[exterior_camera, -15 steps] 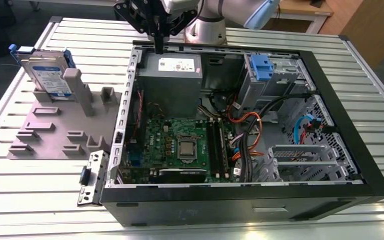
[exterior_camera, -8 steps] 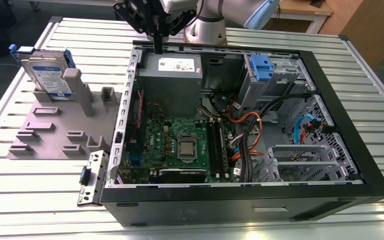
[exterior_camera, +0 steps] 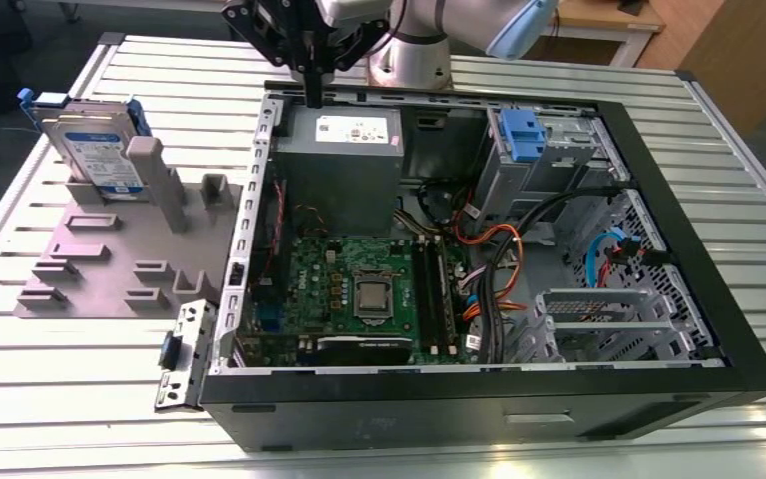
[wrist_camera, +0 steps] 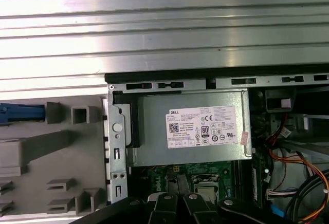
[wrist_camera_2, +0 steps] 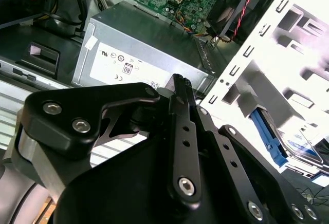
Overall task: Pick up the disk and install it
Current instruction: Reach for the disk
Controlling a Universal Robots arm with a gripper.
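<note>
We're seeing one disk (exterior_camera: pixel 95 150) standing upright in the grey holder (exterior_camera: pixel 104 249) at the exterior view's left, outside the open computer case (exterior_camera: pixel 490 399), showing its white-and-blue label. The gripper (exterior_camera: pixel 314 92) is hanging over the case's far edge, well apart from the disk, fingers pinched together and gripping nothing. It's just above the one grey box (exterior_camera: pixel 343 160) with the white sticker.

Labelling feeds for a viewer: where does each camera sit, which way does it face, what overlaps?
Exterior view: off the arm, looking down into the computer case; arm and claw show.
First wrist view: on the wrist, facing down at the power supply; claw shows.
Second wrist view: on the wrist, slanting past the claw.
All share the power supply.
</note>
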